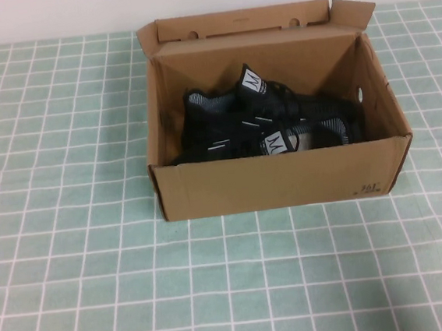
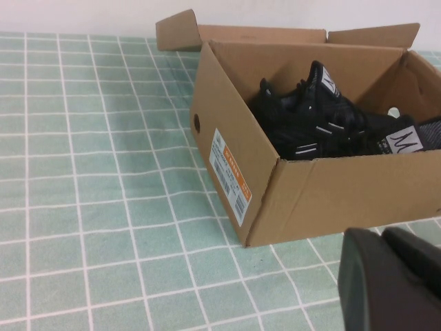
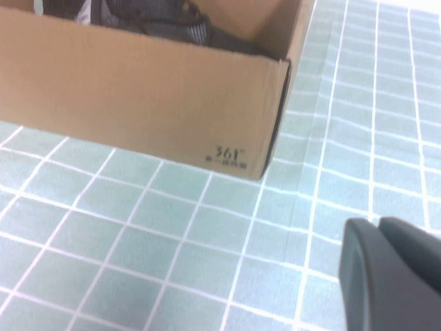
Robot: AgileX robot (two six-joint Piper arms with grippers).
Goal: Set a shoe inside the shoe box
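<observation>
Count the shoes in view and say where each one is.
2: both lie inside the shoe box, one shoe toward its far-left side, the other shoe against the near wall.

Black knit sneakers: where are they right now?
In the high view both black knit sneakers lie inside the open brown cardboard shoe box, at the table's far centre; the shut left hand and right hand are raised nearer, apart.

Worktop [image 1: 72, 250]: a flat surface covered by a pale green cloth ruled with a grid of thin white lines forming squares and oblongs; it fills the high view from 3 o'clock round through 6 to 9 o'clock. Wall [image 1: 50, 14]: a plain, off-white band along 12 o'clock, meeting the far edge of the worktop in a straight horizontal line. The grid shows faint creases at places.
</observation>
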